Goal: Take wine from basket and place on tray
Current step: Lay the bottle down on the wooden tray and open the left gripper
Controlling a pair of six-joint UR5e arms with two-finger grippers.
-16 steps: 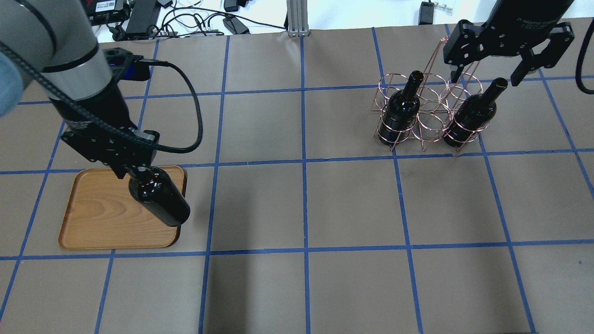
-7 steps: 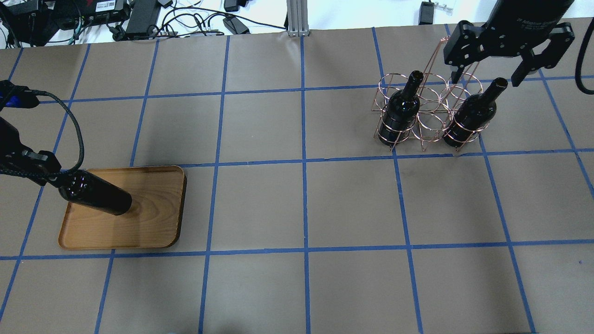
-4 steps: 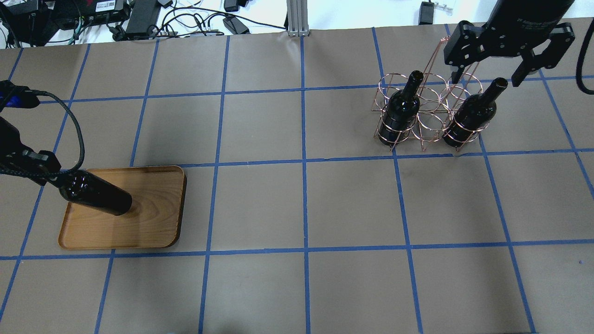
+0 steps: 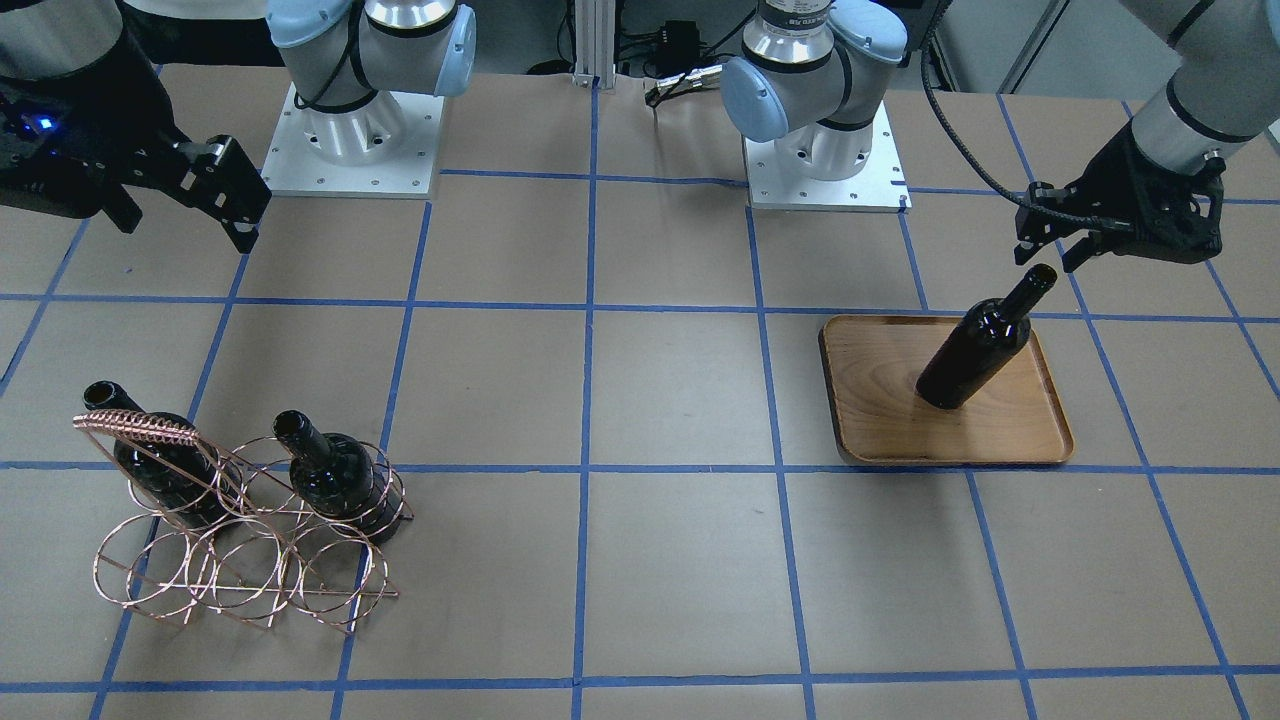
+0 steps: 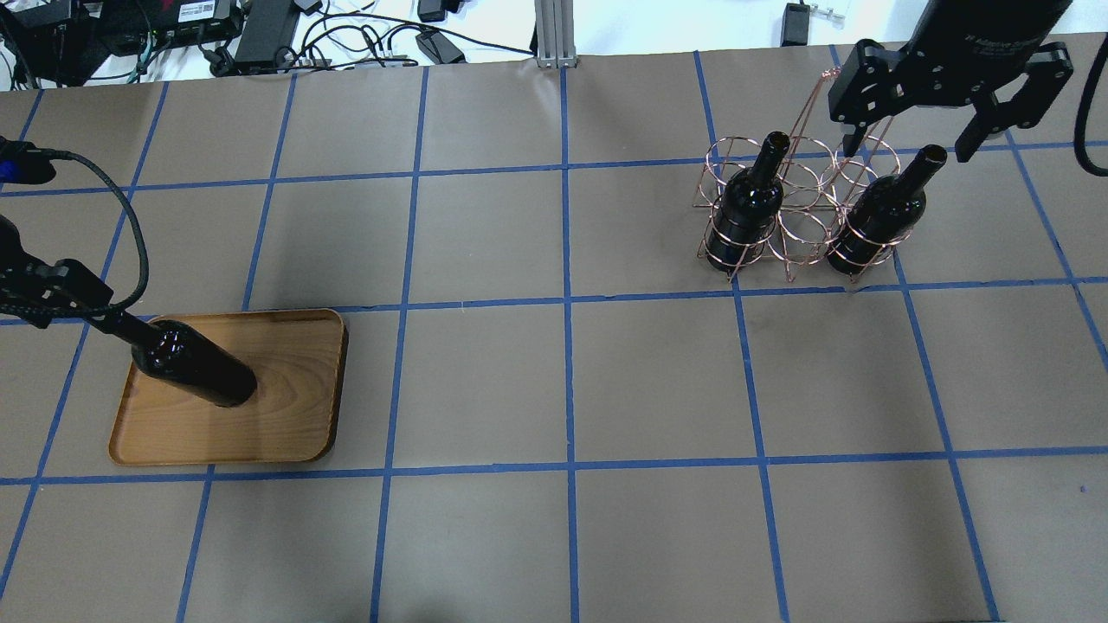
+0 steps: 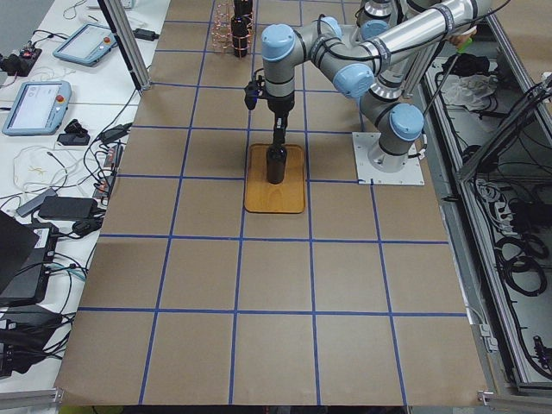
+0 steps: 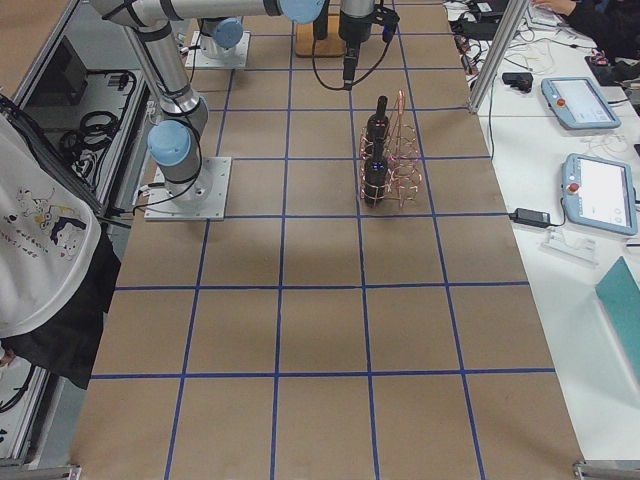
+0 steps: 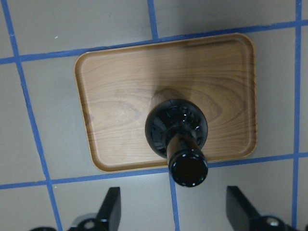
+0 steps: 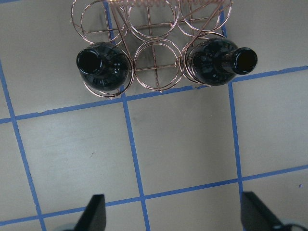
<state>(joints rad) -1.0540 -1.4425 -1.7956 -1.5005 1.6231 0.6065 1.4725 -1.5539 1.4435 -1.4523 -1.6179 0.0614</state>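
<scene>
Your left tool (image 4: 1045,262) is hanging spread, empty, over the wine (image 4: 975,350) standing on the tray (image 4: 1000,440). Your right tool (image 5: 906,147) is gaping empty too, its white print unreadable.

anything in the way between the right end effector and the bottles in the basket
Nothing visible does. The right end effector hangs open, above and beside the bottles; the basket's handle sits on their far side.
</scene>
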